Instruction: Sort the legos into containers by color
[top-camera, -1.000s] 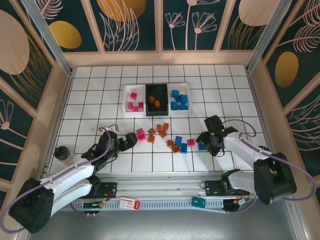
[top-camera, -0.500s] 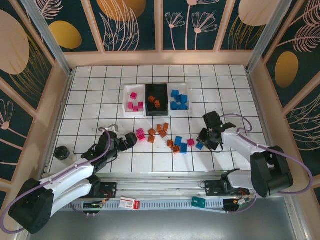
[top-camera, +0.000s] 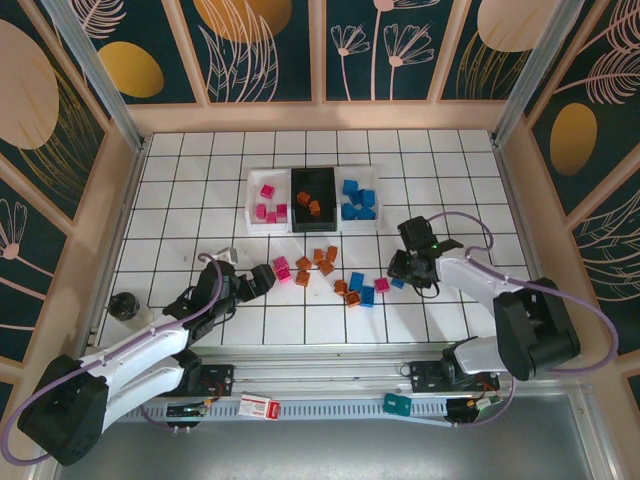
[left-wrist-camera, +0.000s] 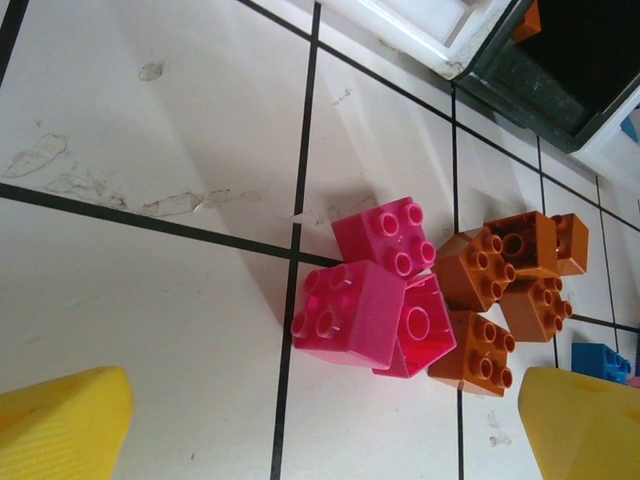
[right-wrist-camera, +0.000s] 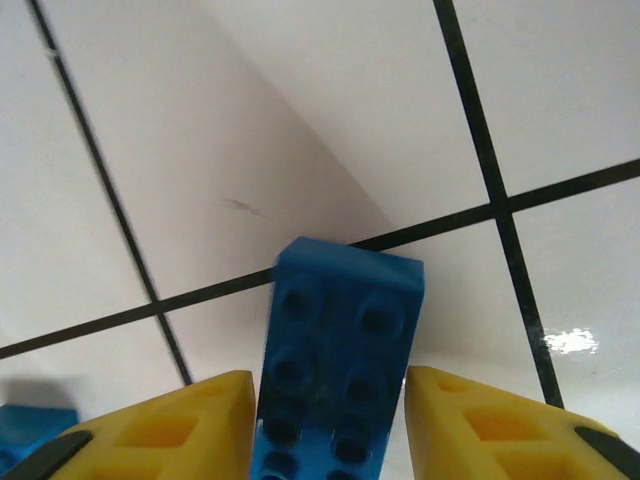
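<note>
R gripper (top-camera: 405, 268) is seen to the near-right of the black tray (top-camera: 324, 184), clenched on a long blue brick (right-wrist-camera: 340, 330). L gripper (top-camera: 262, 278), near-left of tray, is spread wide w/ nothing gripped. Pink bricks (left-wrist-camera: 375, 300) & orange bricks (left-wrist-camera: 500, 290) are clustered loose on the near side of the tray.
</note>
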